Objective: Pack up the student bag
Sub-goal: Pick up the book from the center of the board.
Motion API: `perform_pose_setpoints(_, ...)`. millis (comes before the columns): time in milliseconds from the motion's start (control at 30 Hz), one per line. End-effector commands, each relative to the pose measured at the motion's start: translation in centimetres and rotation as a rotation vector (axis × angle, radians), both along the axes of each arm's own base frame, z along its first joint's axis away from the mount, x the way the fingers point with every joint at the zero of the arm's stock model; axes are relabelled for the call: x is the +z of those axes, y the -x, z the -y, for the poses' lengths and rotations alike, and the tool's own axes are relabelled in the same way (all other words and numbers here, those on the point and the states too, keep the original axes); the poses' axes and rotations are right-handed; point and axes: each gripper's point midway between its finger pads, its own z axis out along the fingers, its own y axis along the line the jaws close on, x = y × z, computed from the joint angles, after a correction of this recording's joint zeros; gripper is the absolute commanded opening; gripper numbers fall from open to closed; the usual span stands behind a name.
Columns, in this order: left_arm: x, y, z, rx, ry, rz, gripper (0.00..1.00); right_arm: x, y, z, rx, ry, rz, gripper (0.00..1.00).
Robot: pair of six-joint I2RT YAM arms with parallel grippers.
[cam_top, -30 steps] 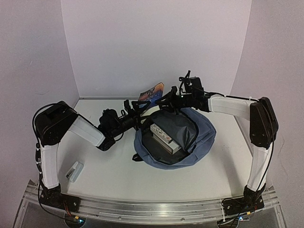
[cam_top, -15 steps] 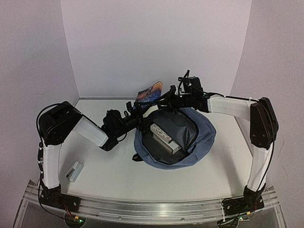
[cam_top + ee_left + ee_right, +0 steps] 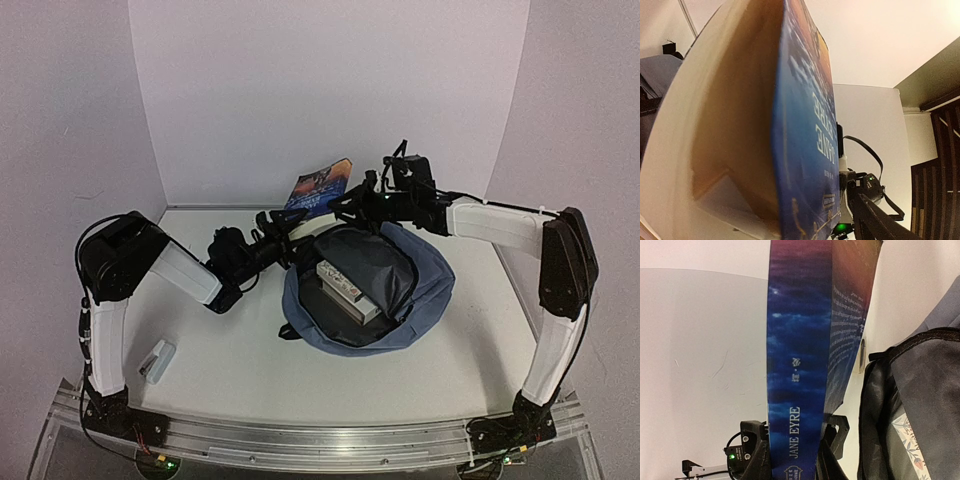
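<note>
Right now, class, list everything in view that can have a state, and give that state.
student bag: lying flat, main compartment unzipped and open.
pale book: closed, lying inside the student bag.
Jane Eyre book: closed, held aloft, tilted, near the bag's far rim.
right gripper: shut on the Jane Eyre book.
left gripper: jaws either side of that book's lower end; grip unclear.
small white object: resting on the table, untouched.

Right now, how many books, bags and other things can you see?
Books: 2, the blue Jane Eyre book and the pale book inside the bag.
Bags: 1, the student bag.
Small white object: 1.
Total: 4.
</note>
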Motion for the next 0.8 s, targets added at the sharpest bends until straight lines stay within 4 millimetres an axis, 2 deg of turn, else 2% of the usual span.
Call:
perform_pose_setpoints(0,2.2,-2.6,-3.8,0.141,0.113,0.064,0.81,10.7,3.0,-0.9,0.109,-0.156,0.263,0.0)
perform_pose_setpoints(267,3.2,-3.6,-3.5,0.144,0.125,0.086,0.78,9.2,5.2,-2.3,0.17,-0.143,0.244,0.0)
perform_pose_setpoints(500,4.6,-4.0,-5.1,0.185,0.137,0.136,0.72,8.2,6.7,-2.5,0.198,-0.132,0.23,0.0)
perform_pose_setpoints(767,6.9,-3.9,-5.3,0.189,0.144,0.23,0.46,5.8,8.0,-2.7,0.222,-0.108,0.223,0.0)
